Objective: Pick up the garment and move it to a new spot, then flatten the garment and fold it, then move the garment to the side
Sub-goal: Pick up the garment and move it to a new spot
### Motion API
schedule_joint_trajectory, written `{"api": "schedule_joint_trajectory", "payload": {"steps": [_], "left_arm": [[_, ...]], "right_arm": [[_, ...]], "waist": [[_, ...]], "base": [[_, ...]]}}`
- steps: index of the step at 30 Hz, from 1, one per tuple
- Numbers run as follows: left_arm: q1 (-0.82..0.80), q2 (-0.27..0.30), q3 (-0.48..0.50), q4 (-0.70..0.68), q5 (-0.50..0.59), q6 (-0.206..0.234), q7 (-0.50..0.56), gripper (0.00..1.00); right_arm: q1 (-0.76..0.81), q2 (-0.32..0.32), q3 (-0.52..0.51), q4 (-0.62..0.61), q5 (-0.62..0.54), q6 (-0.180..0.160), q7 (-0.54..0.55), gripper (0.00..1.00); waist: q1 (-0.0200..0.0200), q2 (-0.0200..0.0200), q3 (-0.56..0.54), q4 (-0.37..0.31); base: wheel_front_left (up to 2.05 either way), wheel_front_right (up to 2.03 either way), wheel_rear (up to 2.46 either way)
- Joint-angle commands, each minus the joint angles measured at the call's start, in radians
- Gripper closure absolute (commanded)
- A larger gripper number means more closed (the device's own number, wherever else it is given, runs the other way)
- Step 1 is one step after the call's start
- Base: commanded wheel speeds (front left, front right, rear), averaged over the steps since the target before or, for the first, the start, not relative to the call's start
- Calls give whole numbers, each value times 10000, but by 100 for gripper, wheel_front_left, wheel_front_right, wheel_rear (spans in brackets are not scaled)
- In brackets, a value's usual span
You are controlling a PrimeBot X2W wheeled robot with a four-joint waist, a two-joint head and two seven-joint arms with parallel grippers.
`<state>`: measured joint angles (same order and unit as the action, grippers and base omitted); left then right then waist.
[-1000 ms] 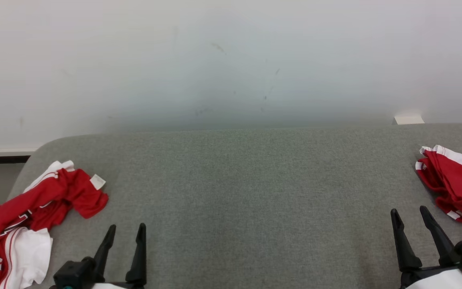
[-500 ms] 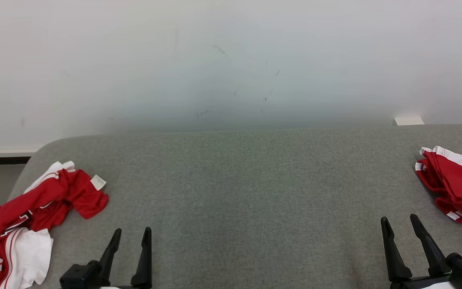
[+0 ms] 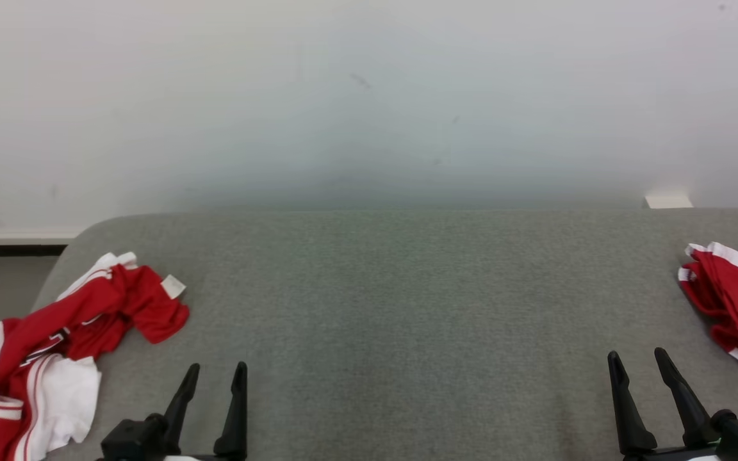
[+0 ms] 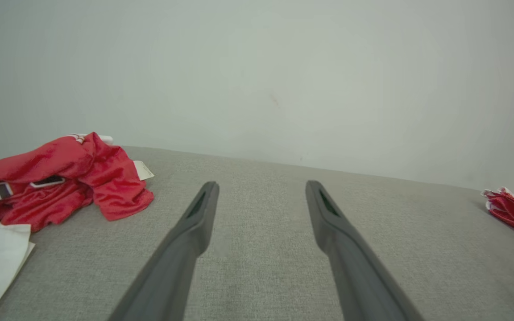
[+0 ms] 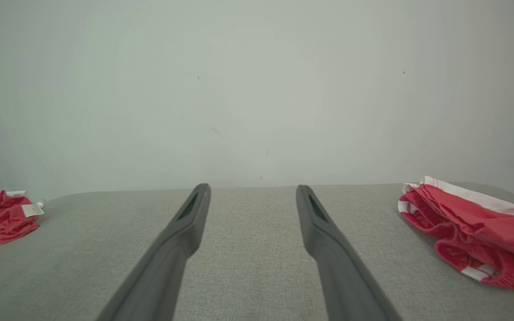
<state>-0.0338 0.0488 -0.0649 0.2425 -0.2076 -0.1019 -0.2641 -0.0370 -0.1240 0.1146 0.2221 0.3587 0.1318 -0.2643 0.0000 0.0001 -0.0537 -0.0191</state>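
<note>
Holding the left claw (image 3: 216, 368) released, fingers spread wide and gripping nothing, low over the near edge of the grey bench (image 3: 407, 307) toward its left corner. Holding the right claw (image 3: 636, 353) just as slack and empty toward the near right corner. Finding the crumpled garment (image 3: 87, 314), red with white panels and stripes, heaped along the left edge, near the left claw but not touching it, a white label (image 3: 173, 286) turned up on its inner fold. Finding a folded garment (image 3: 737, 301) bunched compactly at the right edge, probably set aside there as finished work. Judging the left heap to be the piece due for picking up, and reading the broad middle of the bench as room for spreading and flattening it. Waiting open-fingered, likely readying a leftward reach into that loose red fold.
</note>
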Motion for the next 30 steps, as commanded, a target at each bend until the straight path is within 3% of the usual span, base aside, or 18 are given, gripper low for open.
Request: {"api": "schedule_joint_trajectory", "payload": {"steps": [1,21,30], "left_arm": [[-40,35,59,8,81,0,-2,0],[-181,35,890,33,561,161,-2,0],[-351,35,1081,35,559,116,-2,0]], "right_arm": [[150,-7,-61,-40,8,-23,3,0],[-152,217,502,15,172,-23,6,0],[-262,279,574,26,145,-23,6,0]], "waist": [[0,-1,14,223],[0,-1,336,3204],[0,-1,427,3872]], "base": [[0,0,0],[0,0,0],[0,0,0]]}}
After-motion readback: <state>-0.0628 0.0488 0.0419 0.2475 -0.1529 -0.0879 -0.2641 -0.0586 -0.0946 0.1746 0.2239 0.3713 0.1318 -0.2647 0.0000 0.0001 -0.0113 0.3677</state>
